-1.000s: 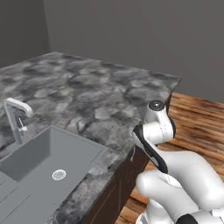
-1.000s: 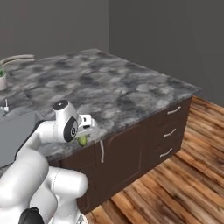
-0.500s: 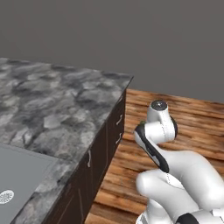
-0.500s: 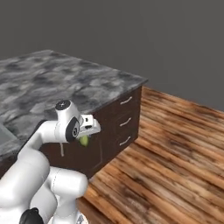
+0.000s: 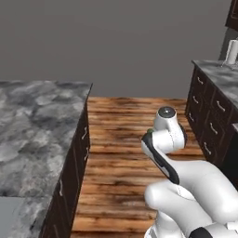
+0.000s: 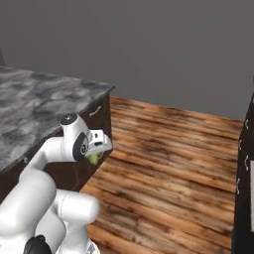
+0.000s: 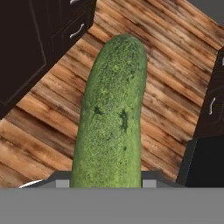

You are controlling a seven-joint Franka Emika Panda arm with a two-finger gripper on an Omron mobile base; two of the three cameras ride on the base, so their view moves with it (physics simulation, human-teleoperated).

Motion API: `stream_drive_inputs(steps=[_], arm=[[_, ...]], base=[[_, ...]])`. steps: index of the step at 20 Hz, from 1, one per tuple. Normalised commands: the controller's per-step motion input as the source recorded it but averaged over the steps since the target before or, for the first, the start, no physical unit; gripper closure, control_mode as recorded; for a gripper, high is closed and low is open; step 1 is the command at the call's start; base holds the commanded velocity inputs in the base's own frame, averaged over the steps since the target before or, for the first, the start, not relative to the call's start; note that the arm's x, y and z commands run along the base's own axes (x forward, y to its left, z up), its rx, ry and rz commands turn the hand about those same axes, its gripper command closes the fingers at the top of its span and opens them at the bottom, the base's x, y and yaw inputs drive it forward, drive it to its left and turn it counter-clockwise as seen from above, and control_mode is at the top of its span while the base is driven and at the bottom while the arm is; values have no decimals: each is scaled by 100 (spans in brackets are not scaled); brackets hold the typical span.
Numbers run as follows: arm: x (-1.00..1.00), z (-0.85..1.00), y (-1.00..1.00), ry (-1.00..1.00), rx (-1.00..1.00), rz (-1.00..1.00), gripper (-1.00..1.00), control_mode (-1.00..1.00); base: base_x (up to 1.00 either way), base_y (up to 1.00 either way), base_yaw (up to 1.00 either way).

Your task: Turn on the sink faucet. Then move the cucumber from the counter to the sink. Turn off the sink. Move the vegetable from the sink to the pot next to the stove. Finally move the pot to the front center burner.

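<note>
Between my fingertips, above the brown wooden plank floor (image 7: 175,65), sits one bumpy dark green oblong cucumber (image 7: 113,118); my gripper (image 6: 94,158) is clamped on it. Two dark grey marbled stone counters lie beside the floor, dark brown cabinets (image 7: 30,39) beneath.

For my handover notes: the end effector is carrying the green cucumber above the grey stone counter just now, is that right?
Not quite. The end effector does carry the cucumber, but above the wooden floor, beside the dark cabinets, not above the counter. The hand view shows it.
</note>
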Motion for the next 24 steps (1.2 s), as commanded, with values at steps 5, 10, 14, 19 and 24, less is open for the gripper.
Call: stream_drive_inputs(steps=[5,10,14,19,24], arm=[[0,0,0,0,0,0,100,100],[0,0,0,0,0,0,100,100],[0,0,0,0,0,0,100,100],[0,0,0,0,0,0,100,100],[0,0,0,0,0,0,100,100]], base=[[0,0,-58],[0,9,-61],[1,8,-59],[0,1,-57],[0,-15,-54]])
